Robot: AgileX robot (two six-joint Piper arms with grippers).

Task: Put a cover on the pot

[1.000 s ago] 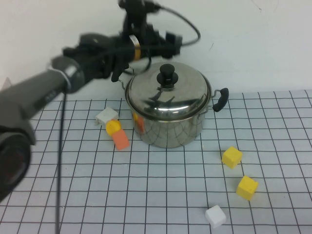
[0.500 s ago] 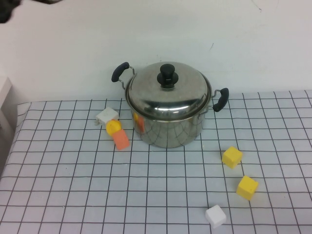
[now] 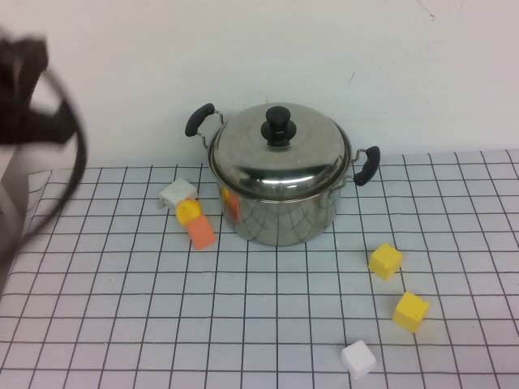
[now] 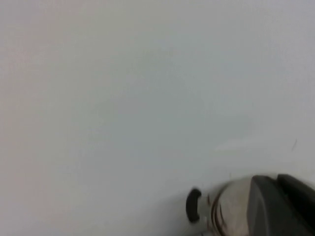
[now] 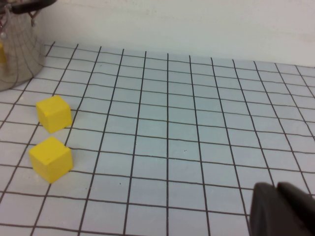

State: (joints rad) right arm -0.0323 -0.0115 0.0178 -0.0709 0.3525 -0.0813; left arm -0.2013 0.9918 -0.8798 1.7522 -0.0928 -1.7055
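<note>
The pot (image 3: 280, 194), lidded, stands at upper centre of the worktop (image 3: 243, 324); rigid, heavy, slippery steel, best gripped by its black handles; left tool (image 4: 283, 206) and right tool (image 5: 283, 209) are closed and empty.

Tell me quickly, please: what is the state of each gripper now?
Left gripper: raised, facing the wall, away from the covered pot; closed and empty.
Right gripper: low above the table; closed and empty.
</note>
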